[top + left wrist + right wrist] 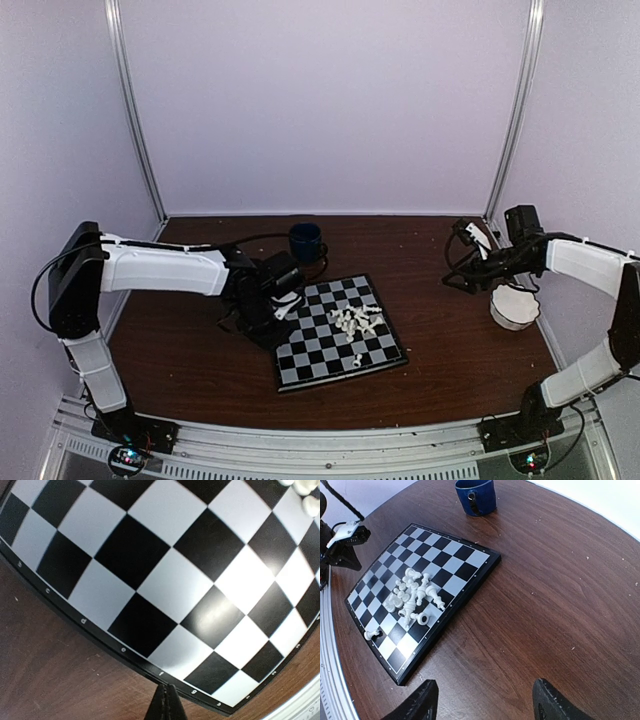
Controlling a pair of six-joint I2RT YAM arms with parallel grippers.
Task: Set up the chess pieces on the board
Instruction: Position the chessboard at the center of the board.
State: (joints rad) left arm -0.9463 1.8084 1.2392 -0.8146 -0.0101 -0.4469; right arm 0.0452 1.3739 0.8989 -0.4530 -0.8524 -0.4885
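Note:
The board [325, 350] lies on the brown table, turned at an angle. It also shows in the left wrist view [165, 585] and the right wrist view [450, 570]. Several white chess pieces [355, 322] lie in a heap on its right half, seen also in the right wrist view [412, 597]; one piece [356, 361] lies apart near the front edge. My left gripper [167, 700] is shut and empty, just off the board's left edge. My right gripper [482, 705] is open and empty, over bare table right of the board.
A blue mug [306, 240] stands behind the board, seen also in the right wrist view [476, 496]. A white scalloped bowl [514, 308] sits at the right under the right arm. Walls close the table's back and sides.

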